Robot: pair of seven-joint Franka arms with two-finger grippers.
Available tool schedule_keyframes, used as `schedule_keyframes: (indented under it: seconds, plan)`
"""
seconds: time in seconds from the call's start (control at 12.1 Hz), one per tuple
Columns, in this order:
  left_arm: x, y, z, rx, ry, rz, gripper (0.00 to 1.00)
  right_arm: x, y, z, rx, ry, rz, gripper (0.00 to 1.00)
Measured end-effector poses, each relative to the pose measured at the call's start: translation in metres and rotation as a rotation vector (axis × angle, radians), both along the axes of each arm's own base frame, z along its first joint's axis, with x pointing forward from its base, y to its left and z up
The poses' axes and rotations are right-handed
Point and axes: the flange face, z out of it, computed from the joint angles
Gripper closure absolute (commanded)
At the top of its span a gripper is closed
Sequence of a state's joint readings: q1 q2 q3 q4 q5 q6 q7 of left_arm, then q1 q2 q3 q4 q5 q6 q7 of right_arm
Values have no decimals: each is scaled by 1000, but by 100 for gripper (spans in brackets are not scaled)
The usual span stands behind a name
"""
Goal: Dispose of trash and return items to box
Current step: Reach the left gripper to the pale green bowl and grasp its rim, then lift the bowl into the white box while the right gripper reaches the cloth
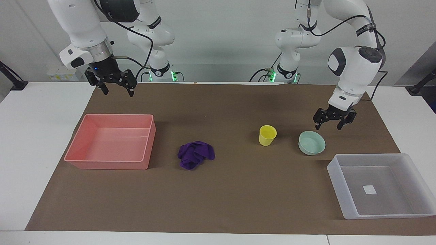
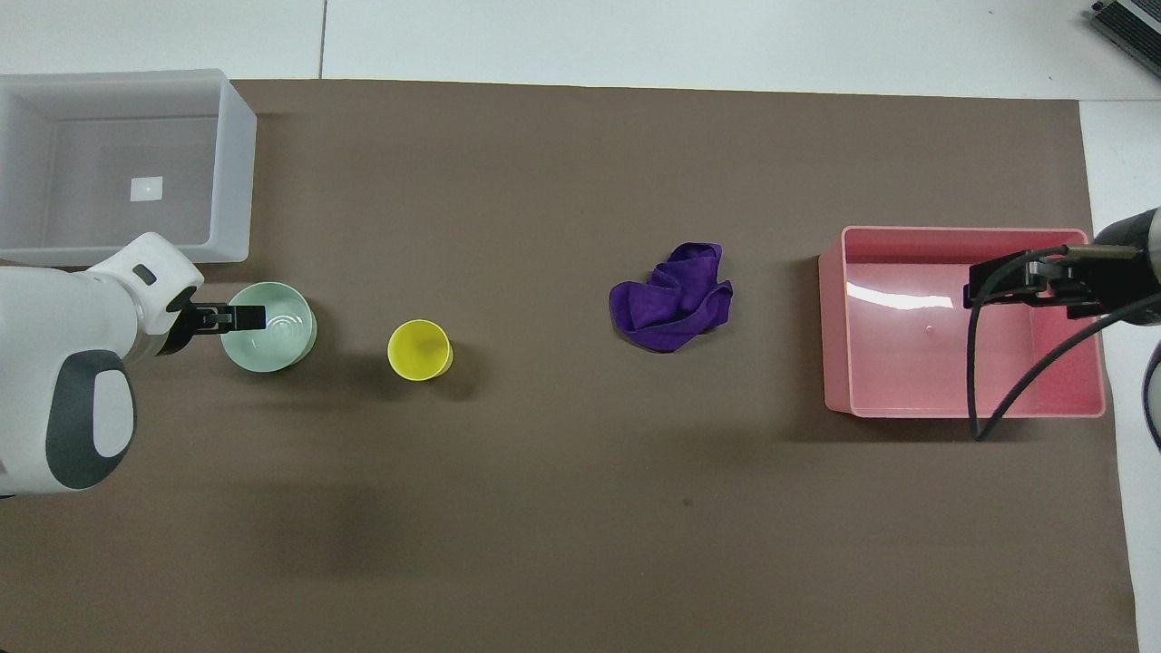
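Note:
The trash, a crumpled purple cloth, lies mid-mat. The items stand toward the left arm's end: a yellow cup and, beside it, a mint-green bowl. The translucent box, with a white label on its floor, sits farther from the robots than the bowl. My left gripper hangs open and empty just above the bowl's rim. My right gripper waits, open and empty, in the air over the pink bin.
A pink rectangular bin stands at the right arm's end, with nothing in it. A brown mat covers most of the white table. A cable hangs from the right wrist over the pink bin.

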State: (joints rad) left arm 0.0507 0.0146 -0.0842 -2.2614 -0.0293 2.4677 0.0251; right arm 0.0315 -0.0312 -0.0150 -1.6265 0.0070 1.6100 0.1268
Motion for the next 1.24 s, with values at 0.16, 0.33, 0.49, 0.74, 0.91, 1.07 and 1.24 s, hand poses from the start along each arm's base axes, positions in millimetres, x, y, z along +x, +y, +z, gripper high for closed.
schedule_keyframes:
  seconds: [0.16, 0.33, 0.49, 0.74, 0.91, 1.07, 1.24]
  plan:
    - [-2, 2, -14, -1, 11, 5, 0, 0, 0, 0, 0, 0, 0, 0]
    - [-2, 4, -26, -2, 27, 9, 6, 0, 0, 0, 0, 0, 0, 0]
    - [-3, 4, -35, -4, 43, 16, 91, 0, 0, 0, 0, 0, 0, 0]
    - [-7, 4, -43, -4, 60, 19, 100, 0, -2, 0, 0, 0, -4, 0]
    - [-8, 4, -44, -4, 63, 19, 100, 0, -6, 0, 0, 1, -10, 0]
    - [-7, 5, -41, -4, 52, 21, 100, 1, -5, -4, 12, -2, -6, 0]
    - [1, 8, -26, -5, 21, 27, 100, 6, 2, -13, 33, -29, 0, 0]
